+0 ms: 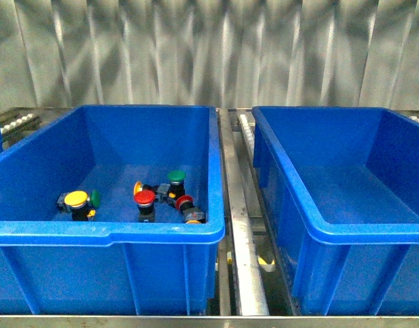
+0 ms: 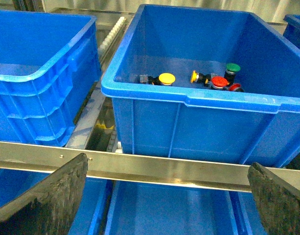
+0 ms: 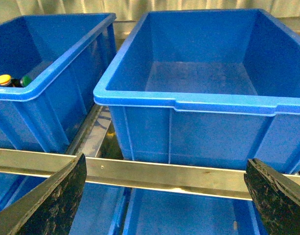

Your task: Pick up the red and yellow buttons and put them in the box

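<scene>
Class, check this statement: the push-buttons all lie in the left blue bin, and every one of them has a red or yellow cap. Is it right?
Not quite. The push-buttons do all lie in the left blue bin, but not every cap is red or yellow. The front view shows a green cap near the red button and a second green cap right beside the yellow button.

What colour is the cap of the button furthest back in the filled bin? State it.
Green: that button shows best in the front view.
</scene>
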